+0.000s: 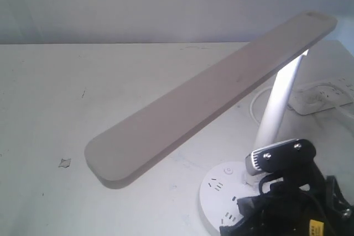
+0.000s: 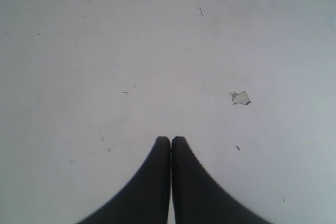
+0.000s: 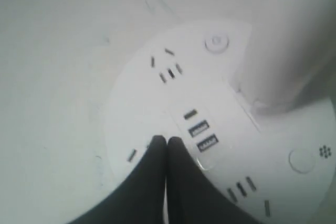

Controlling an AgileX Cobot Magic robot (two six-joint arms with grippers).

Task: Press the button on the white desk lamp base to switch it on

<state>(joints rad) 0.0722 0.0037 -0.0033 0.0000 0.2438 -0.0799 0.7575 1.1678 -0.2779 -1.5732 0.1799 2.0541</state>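
Note:
The white desk lamp stands at the right of the exterior view. Its long flat bar head (image 1: 210,100) slants over the table on a slim pole (image 1: 279,100), which looks brightly lit under the head. The white desk lamp base (image 1: 217,194) is a round disc with a small button (image 1: 227,170). My right gripper (image 3: 167,140) is shut with nothing in it. Its tips hover low over the base (image 3: 147,103) beside the USB ports (image 3: 203,135), apart from both round buttons (image 3: 216,42) (image 3: 302,160). My left gripper (image 2: 170,139) is shut over bare table.
A rectangular white power strip (image 1: 323,95) with a looping white cable (image 1: 255,106) lies behind the lamp at the right. A small scrap (image 1: 65,163) (image 2: 241,98) lies on the white table (image 1: 83,98). My right arm (image 1: 293,192) covers part of the base.

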